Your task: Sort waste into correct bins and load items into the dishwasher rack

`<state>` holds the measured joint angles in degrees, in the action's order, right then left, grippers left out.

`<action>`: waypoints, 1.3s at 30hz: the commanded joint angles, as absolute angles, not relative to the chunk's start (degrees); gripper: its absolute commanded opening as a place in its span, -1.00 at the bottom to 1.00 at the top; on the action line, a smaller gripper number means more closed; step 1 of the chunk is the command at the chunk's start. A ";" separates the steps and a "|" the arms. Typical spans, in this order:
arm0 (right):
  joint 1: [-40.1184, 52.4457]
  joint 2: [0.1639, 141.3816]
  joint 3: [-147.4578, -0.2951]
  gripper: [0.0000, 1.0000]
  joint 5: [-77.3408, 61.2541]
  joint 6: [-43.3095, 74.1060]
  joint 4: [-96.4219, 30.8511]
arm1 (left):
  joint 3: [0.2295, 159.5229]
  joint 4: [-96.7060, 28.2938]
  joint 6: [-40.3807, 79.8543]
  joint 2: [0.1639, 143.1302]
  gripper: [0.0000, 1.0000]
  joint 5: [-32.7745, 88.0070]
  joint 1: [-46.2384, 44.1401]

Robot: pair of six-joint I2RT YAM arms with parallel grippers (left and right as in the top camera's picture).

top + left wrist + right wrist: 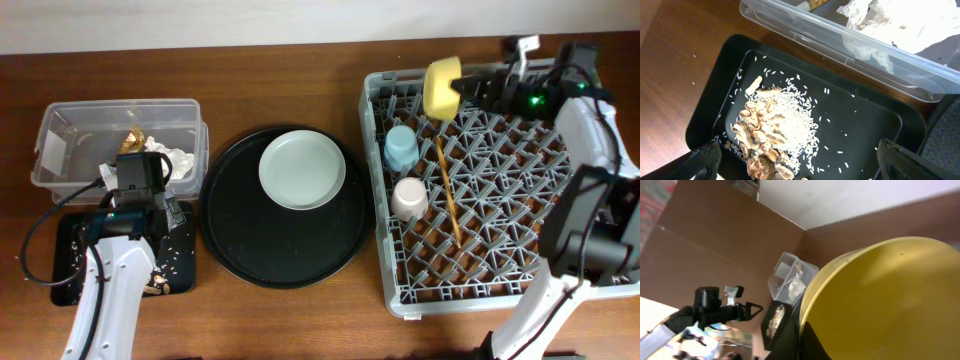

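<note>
My left gripper (797,150) is open and empty just above the shallow black tray (865,120), over beige-brown food scraps (765,125) and rice grains. The clear tub (840,45) beside it holds the white tissue (890,20) and the brown-gold wrapper (134,137). My right gripper (462,88) is shut on the rim of the yellow bowl (440,88), holding it tilted over the far edge of the grey rack (400,300). The bowl fills the lower right of the right wrist view (880,300). In the rack are the light-blue cup (400,148), the pink cup (409,197) and the chopsticks (448,190).
A large round black tray (270,250) sits between the bins and the rack, with the pale grey plate (302,170) on it. The left arm covers much of the shallow black tray (180,270) in the overhead view. The tub (60,125) stands behind that tray.
</note>
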<state>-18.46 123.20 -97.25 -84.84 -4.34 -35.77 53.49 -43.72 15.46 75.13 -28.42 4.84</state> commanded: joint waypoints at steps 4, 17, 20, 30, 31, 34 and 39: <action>-19.00 124.05 -96.75 -0.92 -88.92 -4.14 -39.03 | 54.19 -43.77 15.40 75.11 0.98 -28.05 4.91; -25.69 124.05 -96.38 -0.01 -85.54 -4.27 -50.57 | 54.19 -43.79 15.40 75.11 0.99 -28.05 4.89; -29.52 123.98 -96.40 0.12 -83.07 -4.36 -55.83 | 54.19 -43.79 15.40 75.11 0.98 -28.05 4.91; -37.63 112.97 -96.44 0.08 -58.48 -7.75 -64.12 | 54.19 -43.79 15.40 75.11 0.98 -28.05 4.91; -37.41 111.11 -96.47 0.08 -56.53 -6.81 -64.03 | 54.19 -43.79 15.40 75.11 0.98 -28.05 4.91; -33.89 102.85 -96.47 0.08 -48.36 -6.59 -63.46 | 54.19 -43.77 15.40 75.11 0.98 -28.05 4.89; -18.50 90.65 -96.47 0.10 -32.14 -6.59 -63.48 | 54.19 -43.79 15.40 75.11 0.98 -28.05 4.91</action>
